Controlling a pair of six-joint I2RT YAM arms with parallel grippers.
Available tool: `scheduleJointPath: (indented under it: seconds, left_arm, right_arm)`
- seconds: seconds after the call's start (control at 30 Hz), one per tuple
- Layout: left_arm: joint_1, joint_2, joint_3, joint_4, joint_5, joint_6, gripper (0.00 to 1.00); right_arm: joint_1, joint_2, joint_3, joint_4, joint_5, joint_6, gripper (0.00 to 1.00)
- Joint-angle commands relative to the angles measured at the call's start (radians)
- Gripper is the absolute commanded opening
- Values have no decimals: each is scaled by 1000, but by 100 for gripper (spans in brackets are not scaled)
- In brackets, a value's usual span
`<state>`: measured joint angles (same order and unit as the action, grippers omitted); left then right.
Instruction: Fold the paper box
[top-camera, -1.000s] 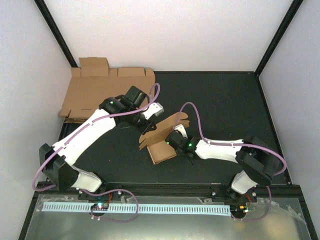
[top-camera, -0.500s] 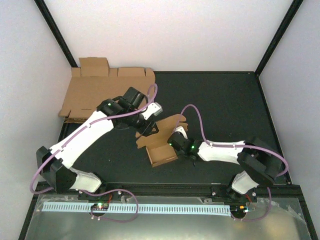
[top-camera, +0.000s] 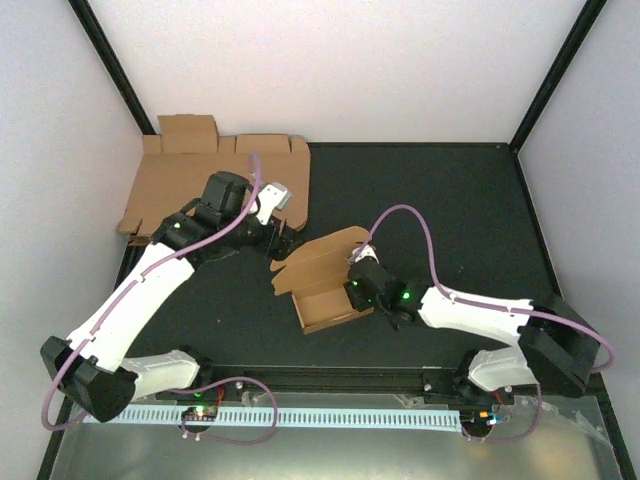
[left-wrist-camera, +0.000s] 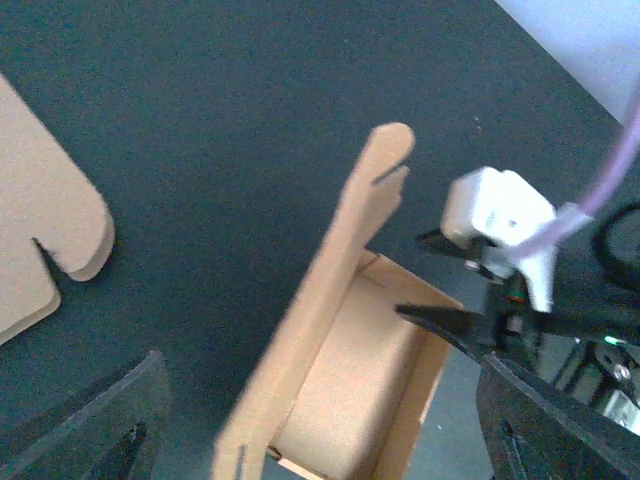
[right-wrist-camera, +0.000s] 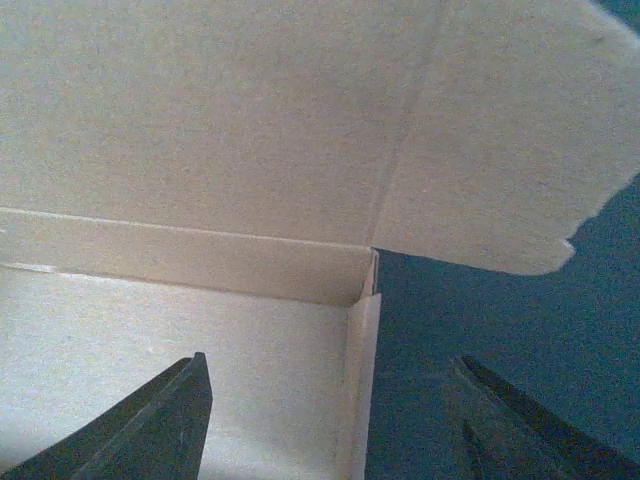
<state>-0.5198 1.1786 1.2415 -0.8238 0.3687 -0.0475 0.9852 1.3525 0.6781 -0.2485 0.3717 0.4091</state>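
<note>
One paper box (top-camera: 322, 300) on the dark table (top-camera: 450, 200), a little near of centre, half folded. Its tray was formed, with one lid (top-camera: 325, 255) standing up along the far side and not closed. One rounded tab at the lid's end, with a slit beside it.

Two arms in view, one gripper each.

Left gripper (left-wrist-camera: 322, 368): its two fingers (left-wrist-camera: 110, 420) stood wide apart with nothing between them at the tips. It hung just off the box's far-left corner, on the lid's outer side, clear of the cardboard.

Right gripper (right-wrist-camera: 328, 360): its two fingers (right-wrist-camera: 160, 420) were also apart and gripped nothing. It sat at the box's right end. One finger was over the tray floor and the other over the bare table, with the end wall running up between them (whether either finger touched the wall could not be told).

One flat cardboard sheet (top-camera: 200, 185) lay at the far-left corner of the table, well apart from the box, with flaps and notches along its far edge. A darker strip showed at its near-left edge, but I could not tell whether that was a second sheet underneath.
</note>
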Motion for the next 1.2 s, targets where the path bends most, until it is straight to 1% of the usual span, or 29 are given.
scheduleJointPath:
  seconds: [0.0, 0.07, 0.13, 0.2, 0.27, 0.4, 0.47, 0.53, 0.67, 0.73, 0.8, 0.93, 1.03, 1.17]
  left_arm:
    - [54, 2, -47, 113, 13, -62, 89]
    - [62, 13, -61, 142, 13, -71, 93]
    - [71, 29, -81, 187, -11, -87, 95]
    - [94, 64, -90, 235, -78, -129, 96]
    - [132, 109, -80, 270, -91, -169, 94]
    - [178, 215, -56, 341, 26, -220, 88]
    - [182, 273, -23, 308, 88, -229, 85]
    - [182, 304, -33, 305, 133, -224, 83]
    - [183, 283, -114, 363, 151, -219, 84]
    - [187, 288, -129, 371, 146, -218, 84]
    - [196, 317, -123, 364, 156, -225, 82]
    - [205, 354, -143, 400, 182, -248, 79]
    - [205, 349, -171, 424, 194, -252, 79]
    - [208, 328, -211, 438, 182, -242, 79]
  right_arm:
    - [-31, -88, -20, -42, -74, 24, 70]
    - [-52, -113, -14, -87, -108, 38, 73]
    - [-72, -137, -2, -144, -142, 65, 73]
    - [-76, -162, -2, -181, -184, 92, 72]
    - [-76, -194, -21, -193, -236, 123, 71]
    - [-76, -238, -66, -202, -340, 193, 71]
    - [-75, -238, -88, -201, -347, 221, 71]
    - [-76, -232, -106, -203, -315, 255, 71]
    - [-76, -226, -117, -224, -309, 327, 67]
    - [-76, -252, -142, -200, -342, 359, 63]
    - [-76, -272, -166, -178, -369, 387, 55]
    - [-76, -277, -179, -160, -432, 376, 46]
    - [-75, -284, -183, -127, -478, 372, 45]
    - [-76, -283, -207, -54, -501, 402, 44]
